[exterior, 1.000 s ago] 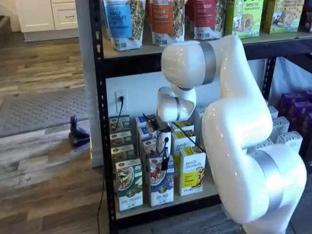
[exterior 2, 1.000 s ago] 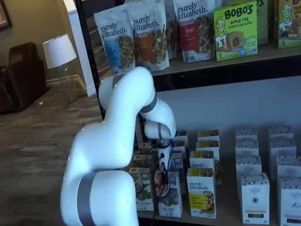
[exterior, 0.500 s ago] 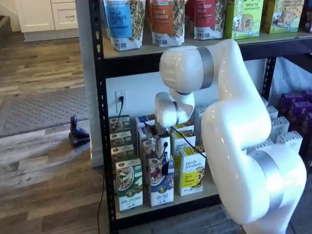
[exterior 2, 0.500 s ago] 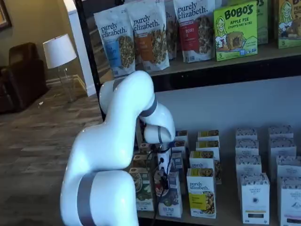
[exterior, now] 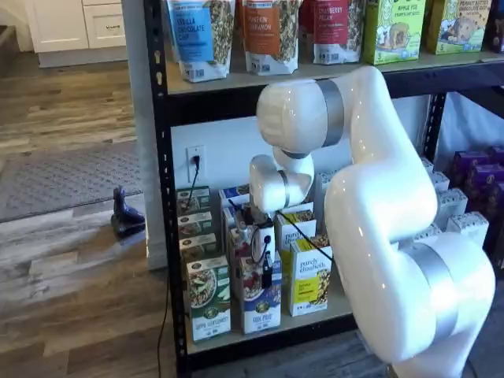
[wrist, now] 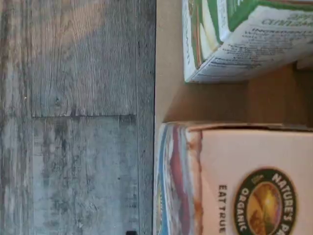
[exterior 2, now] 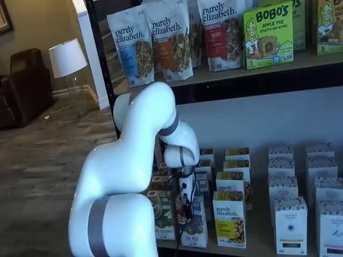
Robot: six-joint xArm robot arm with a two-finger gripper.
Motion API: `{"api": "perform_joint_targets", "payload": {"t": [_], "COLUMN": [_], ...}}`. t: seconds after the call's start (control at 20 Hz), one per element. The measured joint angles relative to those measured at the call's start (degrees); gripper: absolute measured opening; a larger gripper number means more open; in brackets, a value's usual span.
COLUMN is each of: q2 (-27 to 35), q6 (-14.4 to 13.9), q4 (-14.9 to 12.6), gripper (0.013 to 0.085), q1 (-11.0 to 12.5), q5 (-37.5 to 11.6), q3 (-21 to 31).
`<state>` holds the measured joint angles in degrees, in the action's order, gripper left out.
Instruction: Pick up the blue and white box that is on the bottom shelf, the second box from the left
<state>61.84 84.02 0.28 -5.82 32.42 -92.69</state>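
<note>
The blue and white box (exterior: 261, 305) stands at the front of its row on the bottom shelf (exterior: 236, 344), between a green-and-white carton (exterior: 209, 299) and a yellow-and-white carton (exterior: 309, 276). It shows in both shelf views (exterior 2: 193, 227). My gripper (exterior: 267, 274) hangs right over the box's top, its black fingers low against the carton's upper edge (exterior 2: 185, 206). No gap between the fingers can be made out. The wrist view shows the box's pale top with a round green logo (wrist: 244, 186) close below, and the green-and-white carton (wrist: 244, 39) beside it.
More cartons stand in rows behind and to the right (exterior 2: 289, 222). Granola bags (exterior: 272, 31) and snack boxes fill the upper shelf. A black upright (exterior: 161, 197) frames the rack. A cable (exterior: 303, 236) runs along the wrist. Wood floor (wrist: 73, 117) lies past the shelf edge.
The arm has sunk a little and the gripper has come down closer onto the top of the front blue and white box. The cartons have not moved.
</note>
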Motion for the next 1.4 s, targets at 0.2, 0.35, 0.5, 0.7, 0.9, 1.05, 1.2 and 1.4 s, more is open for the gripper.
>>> {"api": "perform_joint_targets", "payload": {"t": [0.2,0.35,0.5,0.7,0.9,1.05,1.2,1.4], "q2": [0.4,0.5,0.5,0.4,0.3,0.3,0.4,0.6], "q6": [0.4,0.7,0.7,0.2,0.1,0.2,0.2,0.1], "q4": [0.3,0.5,0.5,-0.3,-0.5,-0.4,-0.3,-0.2], "gripper": [0.0850,0.0770,0.0690,0.0690,0.0690,0.0690,0.0690,0.0650], "q1": [0.1,0.2,0.3,0.4,0.5,0.6,0.5,0.3], "q5": [-0.2,0.3,0.5,0.8,0.6,0.8,1.0,1.1], "q3": [-0.2,-0.6,-0.6,-0.5,-0.2,-0.2,-0.4,-0.6]}}
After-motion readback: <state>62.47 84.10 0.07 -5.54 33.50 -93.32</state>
